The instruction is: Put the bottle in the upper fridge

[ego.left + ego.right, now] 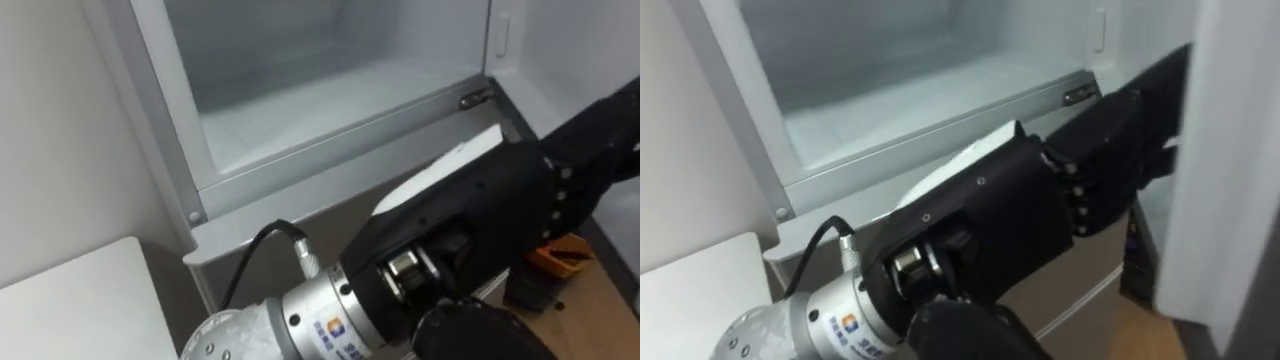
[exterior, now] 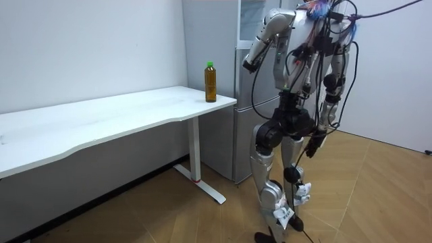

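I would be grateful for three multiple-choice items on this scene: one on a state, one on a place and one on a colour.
1. The upper fridge is:
A) open
B) shut
C) taped over

2. The bottle stands:
A) inside the upper fridge
B) on the floor
C) on the white table

3. The bottle's cap is:
A) red
B) green
C) blue

Answers:
1 A: the eye views look straight into its bare inside.
2 C: in the room view it stands upright near the table's corner, beside the fridge.
3 B: the cap is green above amber contents.
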Controlling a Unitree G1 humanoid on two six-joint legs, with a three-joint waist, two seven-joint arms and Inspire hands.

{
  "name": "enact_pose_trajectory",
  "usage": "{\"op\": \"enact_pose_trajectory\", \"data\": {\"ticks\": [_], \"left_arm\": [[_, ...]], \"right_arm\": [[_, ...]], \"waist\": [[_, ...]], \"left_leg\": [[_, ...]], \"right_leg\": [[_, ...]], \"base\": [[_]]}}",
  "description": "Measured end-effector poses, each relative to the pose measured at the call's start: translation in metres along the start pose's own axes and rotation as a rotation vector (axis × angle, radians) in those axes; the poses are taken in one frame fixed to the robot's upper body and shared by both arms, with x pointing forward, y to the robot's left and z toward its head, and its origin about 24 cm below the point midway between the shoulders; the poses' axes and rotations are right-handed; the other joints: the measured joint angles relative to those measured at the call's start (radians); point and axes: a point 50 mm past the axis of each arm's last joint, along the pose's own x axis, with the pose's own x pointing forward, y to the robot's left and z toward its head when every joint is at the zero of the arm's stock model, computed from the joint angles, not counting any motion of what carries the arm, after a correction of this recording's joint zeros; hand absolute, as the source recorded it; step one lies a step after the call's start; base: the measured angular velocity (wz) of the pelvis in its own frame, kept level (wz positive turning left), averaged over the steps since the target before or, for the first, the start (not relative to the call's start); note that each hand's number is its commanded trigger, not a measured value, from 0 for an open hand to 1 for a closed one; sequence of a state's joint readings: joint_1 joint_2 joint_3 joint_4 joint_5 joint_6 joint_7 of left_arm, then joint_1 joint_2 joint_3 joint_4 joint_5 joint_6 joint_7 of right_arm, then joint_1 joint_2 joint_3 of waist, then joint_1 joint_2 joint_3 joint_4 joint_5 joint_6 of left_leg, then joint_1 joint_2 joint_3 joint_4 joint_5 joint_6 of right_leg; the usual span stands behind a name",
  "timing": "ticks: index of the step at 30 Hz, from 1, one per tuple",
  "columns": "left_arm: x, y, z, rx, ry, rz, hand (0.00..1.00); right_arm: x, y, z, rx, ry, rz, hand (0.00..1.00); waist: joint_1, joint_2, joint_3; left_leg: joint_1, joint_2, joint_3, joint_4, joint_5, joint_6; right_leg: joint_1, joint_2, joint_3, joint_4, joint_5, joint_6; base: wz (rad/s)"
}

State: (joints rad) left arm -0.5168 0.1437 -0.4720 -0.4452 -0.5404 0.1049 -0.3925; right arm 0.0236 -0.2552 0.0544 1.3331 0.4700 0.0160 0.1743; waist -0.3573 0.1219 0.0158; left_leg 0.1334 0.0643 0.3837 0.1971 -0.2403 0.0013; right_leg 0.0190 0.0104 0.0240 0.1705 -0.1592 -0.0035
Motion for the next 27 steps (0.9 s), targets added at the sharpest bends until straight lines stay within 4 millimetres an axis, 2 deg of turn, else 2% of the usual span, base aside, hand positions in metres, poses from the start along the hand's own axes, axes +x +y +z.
{"op": "enact_pose_trajectory", "data": {"ticks": [4, 8, 14, 17, 23, 27], "left_arm": [[0.000, 0.000, 0.000, -0.002, 0.000, -0.002, 0.00], [0.001, 0.000, 0.000, -0.013, -0.006, -0.005, 0.00], [0.006, 0.000, 0.003, -0.006, -0.021, -0.022, 0.00], [0.008, 0.001, 0.004, -0.001, -0.022, -0.027, 0.00], [0.014, 0.004, 0.006, 0.019, -0.021, -0.043, 0.00], [0.014, 0.007, 0.002, 0.010, -0.007, -0.032, 0.00]], "right_arm": [[0.000, -0.001, -0.002, 0.003, 0.014, -0.013, 0.00], [0.000, -0.001, -0.001, 0.003, 0.010, -0.009, 0.00], [0.000, -0.001, -0.001, 0.003, 0.011, -0.009, 0.00], [0.000, 0.000, -0.001, 0.003, 0.010, -0.008, 0.00], [-0.001, -0.004, -0.003, -0.002, 0.018, -0.019, 0.00], [-0.001, -0.005, -0.002, -0.002, 0.021, -0.025, 0.00]], "waist": [[-0.019, 0.000, 0.0000], [-0.020, 0.001, -0.0006], [-0.022, 0.006, -0.0029], [-0.022, 0.011, -0.0033], [-0.022, 0.028, 0.0011], [-0.022, 0.028, 0.0020]], "left_leg": [[0.001, 0.002, 0.008, 0.000, 0.000, 0.000], [-0.001, 0.011, 0.052, 0.001, -0.001, -0.002], [-0.001, 0.018, 0.074, 0.001, -0.002, -0.003], [0.001, 0.033, 0.081, 0.001, -0.013, -0.022], [0.009, 0.042, 0.081, -0.001, -0.014, -0.024], [0.013, 0.045, 0.079, -0.002, -0.014, -0.024]], "right_leg": [[-0.003, 0.003, 0.009, -0.001, 0.001, 0.000], [-0.018, 0.010, 0.032, 0.000, 0.003, -0.004], [-0.031, 0.019, 0.042, 0.003, 0.007, -0.010], [-0.032, 0.028, 0.053, 0.004, 0.010, -0.015], [-0.027, 0.034, 0.041, 0.002, 0.013, -0.018], [-0.021, 0.035, 0.024, 0.002, 0.015, -0.021]], "base": [[-0.09], [-0.20], [-0.17], [-0.19], [-0.04], [0.03]]}}
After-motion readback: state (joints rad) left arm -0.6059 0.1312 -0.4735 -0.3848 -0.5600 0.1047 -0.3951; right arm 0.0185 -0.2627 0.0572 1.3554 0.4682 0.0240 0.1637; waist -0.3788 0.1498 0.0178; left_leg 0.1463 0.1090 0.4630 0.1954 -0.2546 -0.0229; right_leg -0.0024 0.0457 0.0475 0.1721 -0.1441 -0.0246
